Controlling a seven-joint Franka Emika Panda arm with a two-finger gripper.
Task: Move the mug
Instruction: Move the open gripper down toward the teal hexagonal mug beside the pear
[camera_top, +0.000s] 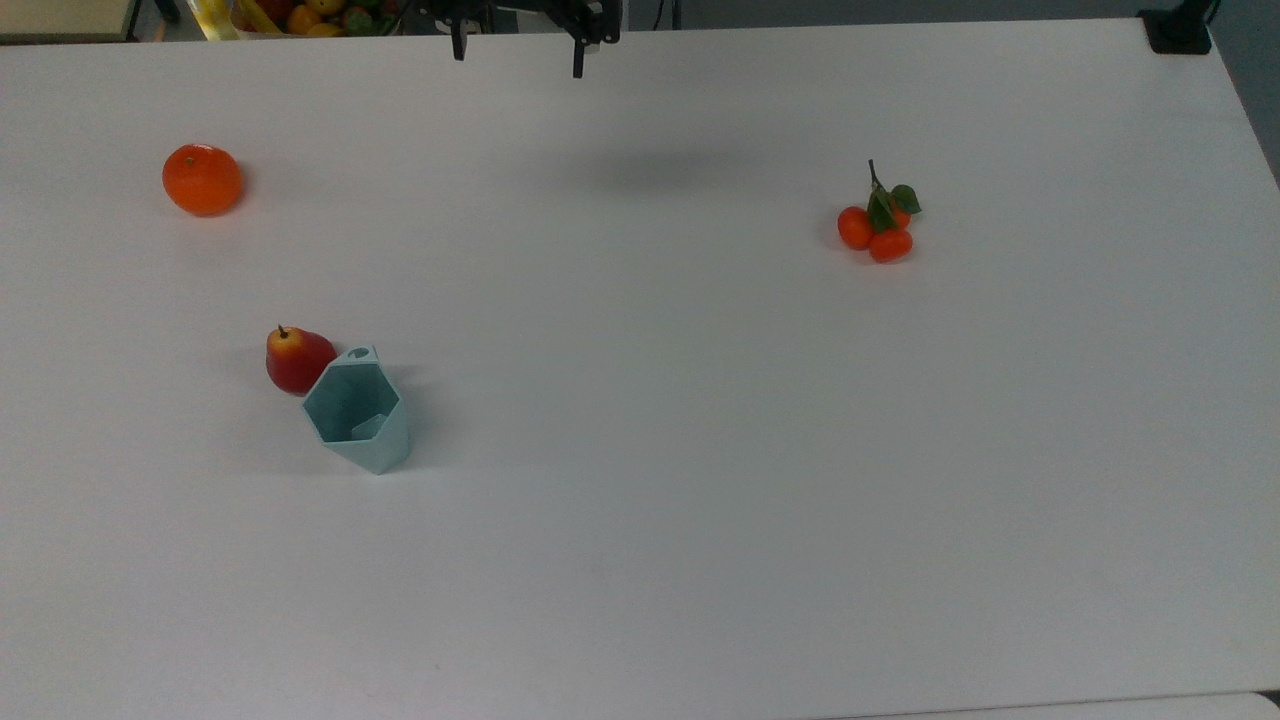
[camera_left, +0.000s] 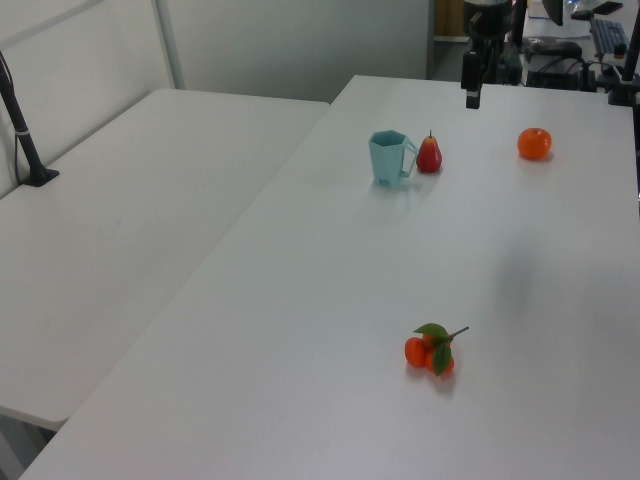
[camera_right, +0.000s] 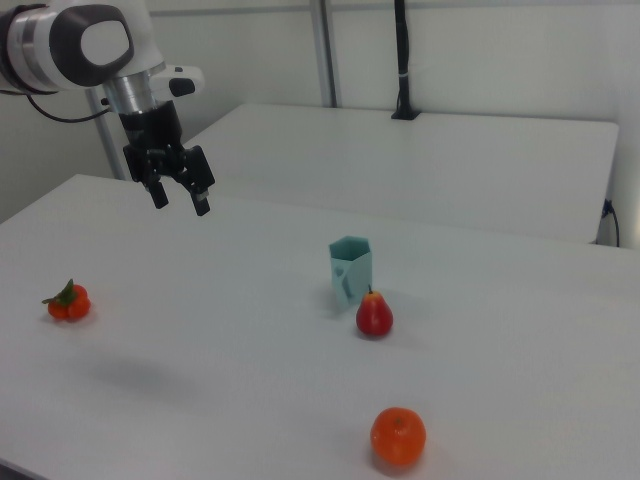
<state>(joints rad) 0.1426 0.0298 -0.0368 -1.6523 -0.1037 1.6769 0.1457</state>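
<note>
Top view: the mug (camera_top: 358, 420) stands upright on the white table (camera_top: 700, 500) toward the top view's left, its tab handle turned to the pear (camera_top: 296, 360), which sits just beside it; an orange (camera_top: 202, 179) lies well apart near the top view's upper left; a cluster of 3 small leafy oranges (camera_top: 878, 226) lies toward the top view's right; the tool (camera_top: 518, 45) hangs at the far edge. In the right view the tool (camera_right: 178, 197) hovers above the table with fingers spread wide, holding nothing, well apart from the mug (camera_right: 350, 270).
</note>
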